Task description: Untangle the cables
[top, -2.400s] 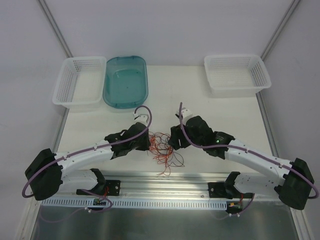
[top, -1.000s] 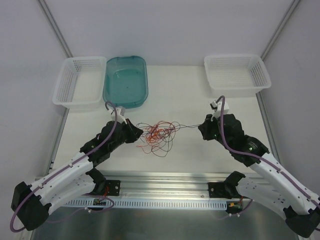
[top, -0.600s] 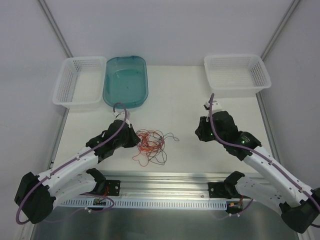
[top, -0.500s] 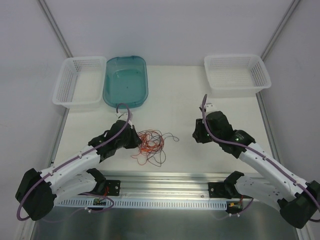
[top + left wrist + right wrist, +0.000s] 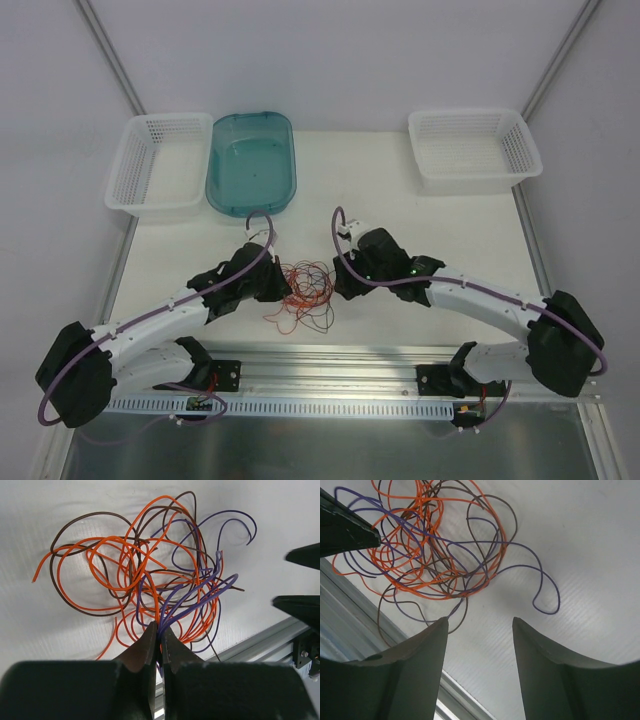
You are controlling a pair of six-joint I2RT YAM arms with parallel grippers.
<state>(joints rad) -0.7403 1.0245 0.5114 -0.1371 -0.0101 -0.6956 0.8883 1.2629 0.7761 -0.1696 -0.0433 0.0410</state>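
The cables (image 5: pixel 303 290) lie as one tangle of thin orange, dark brown and purple wires on the white table between the two arms. In the left wrist view the tangle (image 5: pixel 150 575) spreads out ahead of my left gripper (image 5: pixel 160 630), which is shut on a bunch of purple strands. My left gripper (image 5: pixel 275 285) sits at the tangle's left edge. My right gripper (image 5: pixel 340 282) is open and empty at the tangle's right edge. In the right wrist view the tangle (image 5: pixel 425 545) lies ahead and to the left of its open fingers (image 5: pixel 480 625).
A teal tub (image 5: pixel 251 161) and a white basket (image 5: pixel 158 165) stand at the back left. Another white basket (image 5: pixel 473 148) stands at the back right. A metal rail (image 5: pixel 330 362) runs along the table's near edge, close below the tangle.
The right arm has swung left from the table's right side to the tangle's right edge. The left gripper has stayed on the tangle, which has bunched up more compactly.
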